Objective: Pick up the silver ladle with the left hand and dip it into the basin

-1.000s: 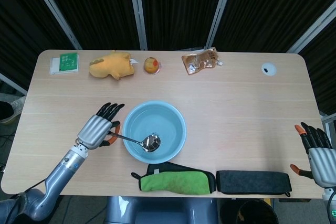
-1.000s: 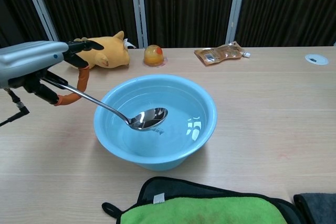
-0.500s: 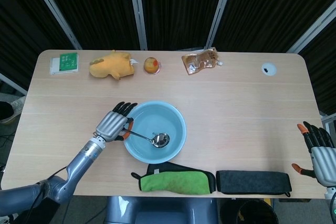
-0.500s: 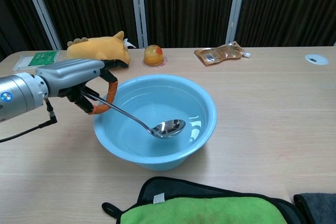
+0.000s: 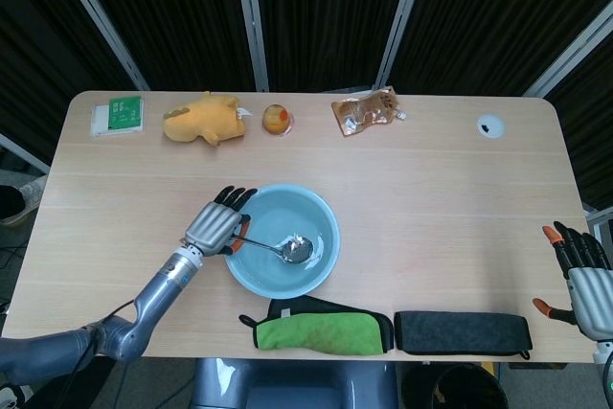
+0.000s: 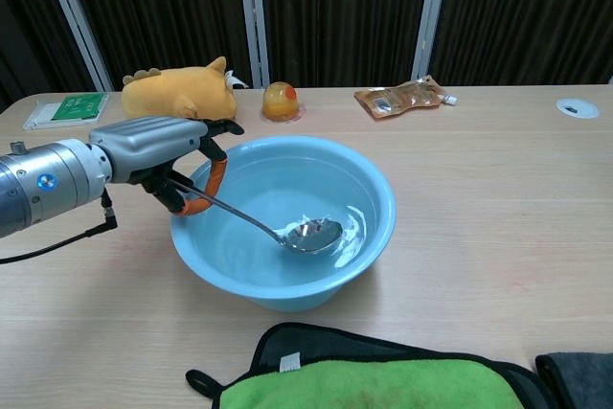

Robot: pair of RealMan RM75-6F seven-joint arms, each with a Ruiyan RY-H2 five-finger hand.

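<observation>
One hand (image 6: 158, 146) gripping ladle (image 6: 311, 234), bowl in basin (image 6: 374, 184)

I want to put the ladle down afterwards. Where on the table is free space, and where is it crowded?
The widest bare wood lies right of the basin, between the brown pouch, the table hole and the right hand. Another patch lies left of the left hand, below the green card. The front edge is crowded by the green cloth and dark cloth.

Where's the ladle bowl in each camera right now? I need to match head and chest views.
Head view: ladle bowl right of centre inside the blue basin.
Chest view: ladle bowl at basin centre, in the water.
Shared landmark: orange jelly cup behind the basin.
</observation>
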